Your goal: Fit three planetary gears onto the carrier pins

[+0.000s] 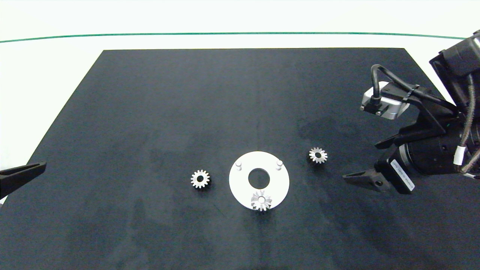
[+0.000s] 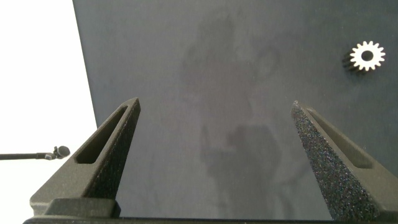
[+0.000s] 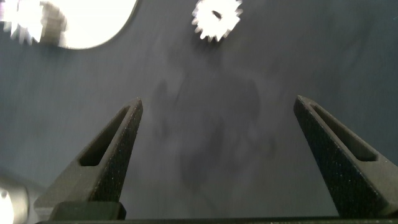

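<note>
One gear [image 1: 261, 200] is seated on the disc [image 1: 240, 187] — two gears [image 1: 200, 179] [image 1: 318, 155] are left on the mat, both grippers [image 2: 214, 134] [image 3: 217, 134] spread and empty.

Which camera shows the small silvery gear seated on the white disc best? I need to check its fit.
The head view: the seated silvery gear shows whole on the white round disc. The right wrist view catches it blurred at the edge; the left wrist view misses it.

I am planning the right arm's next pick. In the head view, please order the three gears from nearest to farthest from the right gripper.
From the right gripper, fingers open:
1. Right-hand gear, on the mat beside the white disc.
2. Gear on the disc's near pin.
3. Left-hand gear, on the mat beyond the disc.
</note>
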`<state>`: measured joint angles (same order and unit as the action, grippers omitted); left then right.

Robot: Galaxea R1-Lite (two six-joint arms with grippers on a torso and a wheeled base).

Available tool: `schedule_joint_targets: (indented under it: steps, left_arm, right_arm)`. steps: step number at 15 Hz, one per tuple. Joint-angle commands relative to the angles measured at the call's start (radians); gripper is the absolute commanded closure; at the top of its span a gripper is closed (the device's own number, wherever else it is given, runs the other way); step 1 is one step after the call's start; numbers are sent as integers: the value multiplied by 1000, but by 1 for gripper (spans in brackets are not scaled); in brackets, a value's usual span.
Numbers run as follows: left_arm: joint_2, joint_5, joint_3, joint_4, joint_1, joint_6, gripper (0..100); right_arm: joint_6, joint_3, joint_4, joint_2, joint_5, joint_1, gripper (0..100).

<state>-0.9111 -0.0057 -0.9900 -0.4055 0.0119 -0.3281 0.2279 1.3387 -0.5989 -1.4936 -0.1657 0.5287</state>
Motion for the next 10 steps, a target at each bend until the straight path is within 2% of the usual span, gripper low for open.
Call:
schedule_joint_targets:
  steps: [1,3,5,10]
  left_arm:
    - [-3,0,4,-3,2,-2,0]
    - [-9,0,5,-3,0,-3,0]
    - [-15,0,7,-3,2,-5,0]
    - [-20,0,10,-4,3,-5,0]
  right_arm:
    - [-1,-187,200,-19,66,-64,0]
    - [-22,-222,301,-71,65,-64,0]
    - [-25,-220,366,-114,63,-64,0]
    - [-28,-153,378,-194,65,-65,0]
